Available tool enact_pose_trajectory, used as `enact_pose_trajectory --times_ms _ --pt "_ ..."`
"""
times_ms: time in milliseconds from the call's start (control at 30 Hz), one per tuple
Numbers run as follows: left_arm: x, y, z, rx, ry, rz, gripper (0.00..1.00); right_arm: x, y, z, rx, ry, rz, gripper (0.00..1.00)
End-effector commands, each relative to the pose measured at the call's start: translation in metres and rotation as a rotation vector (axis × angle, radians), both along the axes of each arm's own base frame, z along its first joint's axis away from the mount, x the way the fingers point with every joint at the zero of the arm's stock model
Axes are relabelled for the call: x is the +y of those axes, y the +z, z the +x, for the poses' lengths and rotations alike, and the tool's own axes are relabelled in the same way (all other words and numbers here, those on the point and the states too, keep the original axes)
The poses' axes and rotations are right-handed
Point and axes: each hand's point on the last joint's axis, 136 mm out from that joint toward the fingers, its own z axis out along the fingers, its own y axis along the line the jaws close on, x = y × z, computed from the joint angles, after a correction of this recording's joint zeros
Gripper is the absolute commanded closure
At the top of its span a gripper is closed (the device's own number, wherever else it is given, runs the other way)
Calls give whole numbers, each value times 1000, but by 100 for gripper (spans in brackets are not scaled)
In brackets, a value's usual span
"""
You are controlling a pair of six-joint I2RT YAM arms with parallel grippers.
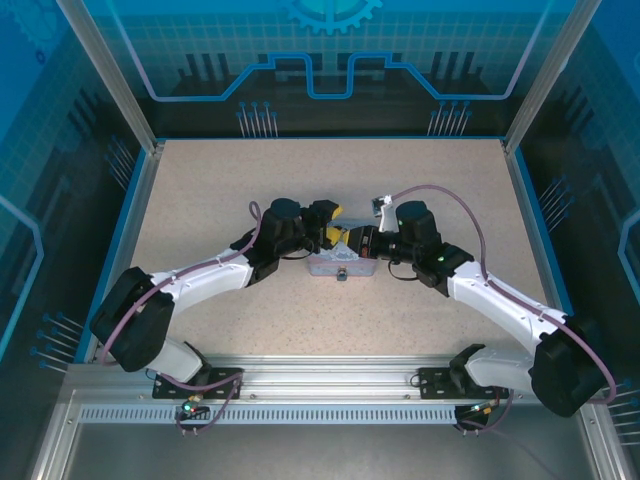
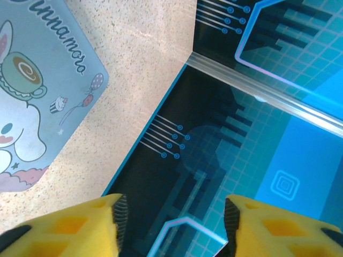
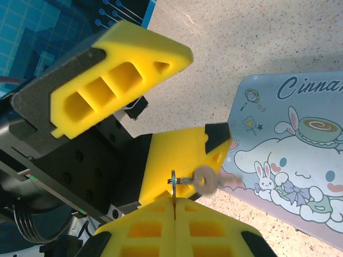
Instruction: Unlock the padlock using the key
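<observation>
Right wrist view: the right gripper (image 3: 174, 210) is squeezed tight on the key (image 3: 206, 180). The key's round silver head and little ring poke out above the yellow tips. Just behind, the left gripper (image 3: 206, 96) has its fingers wide apart, with nothing between them. Past them lies the pale blue bunny tin (image 3: 278, 107) on the speckled bench (image 3: 241, 43). From the top, the tin sits mid-bench, and the small dark padlock (image 1: 341, 273) sits at the middle of the tin's near side

A pale blue cartoon-printed tin (image 2: 37, 96) lies flat on the speckled beige table (image 1: 330, 180).
</observation>
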Motion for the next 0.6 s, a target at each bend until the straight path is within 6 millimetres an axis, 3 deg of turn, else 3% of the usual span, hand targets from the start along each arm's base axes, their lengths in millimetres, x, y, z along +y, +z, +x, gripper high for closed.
enact_pose_trajectory --times_ms 0,67,233,533,567 --pt "5 -5 -7 3 -8 35 31 -4 14 4 -31 -6 7 100" --pt "7 -5 -9 8 -9 54 25 -4 17 5 -37 -5 7 100" --pt "9 -9 -13 17 -13 65 21 1 22 9 -41 3 18 100" --pt "-2 -2 -7 9 -19 10 21 18 23 12 -32 33 37 100" --pt "-3 -1 -6 6 -18 7 22 22 30 13 -44 39 44 100"
